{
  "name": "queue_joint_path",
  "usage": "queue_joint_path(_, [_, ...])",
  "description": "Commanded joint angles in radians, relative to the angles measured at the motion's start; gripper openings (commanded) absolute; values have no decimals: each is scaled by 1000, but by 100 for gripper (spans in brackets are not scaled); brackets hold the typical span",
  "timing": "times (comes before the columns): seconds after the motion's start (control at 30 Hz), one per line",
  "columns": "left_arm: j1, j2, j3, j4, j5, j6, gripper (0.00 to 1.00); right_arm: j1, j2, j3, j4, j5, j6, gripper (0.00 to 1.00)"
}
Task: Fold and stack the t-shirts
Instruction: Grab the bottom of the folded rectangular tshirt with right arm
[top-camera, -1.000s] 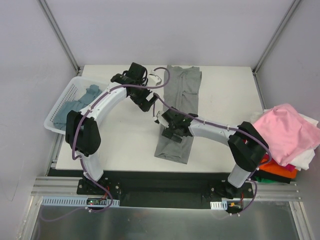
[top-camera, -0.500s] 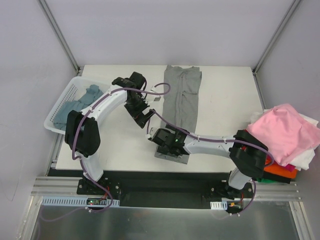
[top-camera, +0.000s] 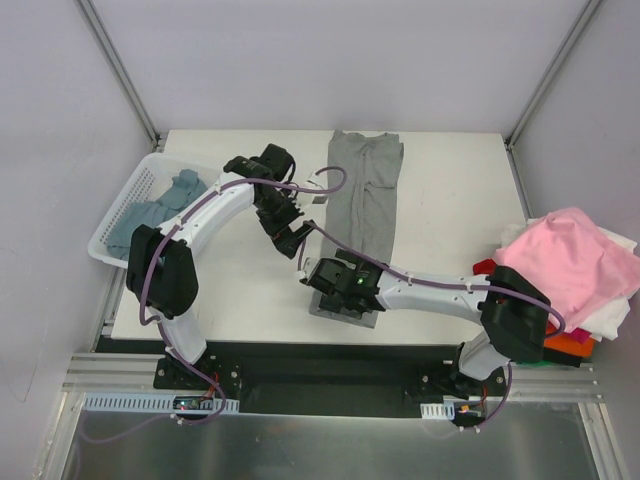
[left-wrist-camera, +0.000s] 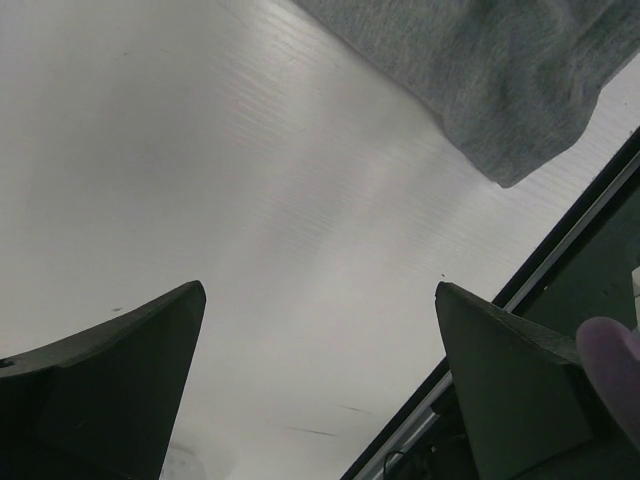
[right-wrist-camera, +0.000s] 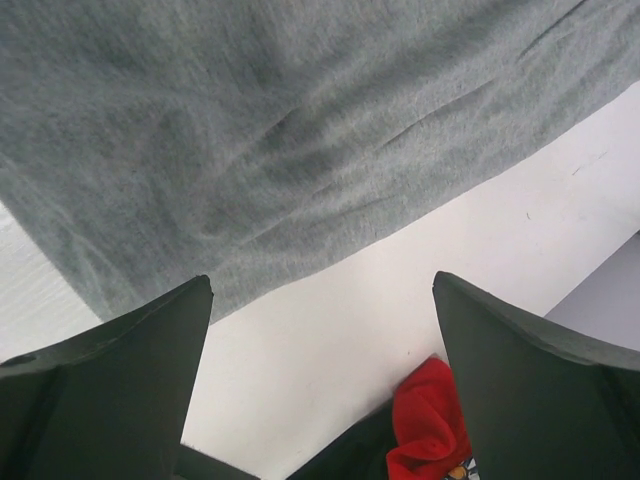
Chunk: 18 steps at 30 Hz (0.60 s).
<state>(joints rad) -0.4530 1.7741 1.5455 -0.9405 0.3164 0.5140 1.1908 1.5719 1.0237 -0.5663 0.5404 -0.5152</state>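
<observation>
- Over the last second the right gripper (top-camera: 325, 285) has slid from the middle of the grey t-shirt (top-camera: 365, 200) to its near end, and its elbow has swung out to the right.
- The left gripper (top-camera: 293, 238) has come nearer the arm bases, along the shirt's left edge.
- The grey t-shirt lies on the white table (top-camera: 450, 200) as a long narrow strip, running from the far edge towards the near edge.
- In the left wrist view, the left gripper (left-wrist-camera: 320, 290) has its fingers spread wide with nothing between them. It sits over bare table (left-wrist-camera: 250, 200), with a corner of the grey t-shirt (left-wrist-camera: 500, 90) ahead and to one side.
- In the right wrist view, the right gripper (right-wrist-camera: 322, 283) is also spread wide and empty, straddling the hem of the grey t-shirt (right-wrist-camera: 250, 130). Whether the fingers touch the cloth cannot be told.
- A blue-teal t-shirt (top-camera: 150, 212) lies crumpled in the white slatted basket (top-camera: 112, 248) at the table's left side.
- Off the right edge sits a pile with a pink t-shirt (top-camera: 570, 265) on top and white cloth (top-camera: 610, 315), orange cloth (top-camera: 565, 345) and red cloth (top-camera: 487, 267) showing beneath.
</observation>
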Motion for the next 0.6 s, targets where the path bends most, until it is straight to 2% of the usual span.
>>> queue_joint_path(0.0, [154,91,33,634,-416,-151,99,268,-188,88,-138,-304,-250,96])
queue_joint_path(0.27, [175,97,4,655,-442,-132,99,427,-164,30,-78,-301,-263,97])
queue_joint_path(0.47, [181,87,-13,686,-456,-123,100,451,-128,-28,5,-344,-279,99])
queue_joint_path(0.57, [195,90,-18,703,-464,-117,99,448,-90,-65,84,-304,-304,99])
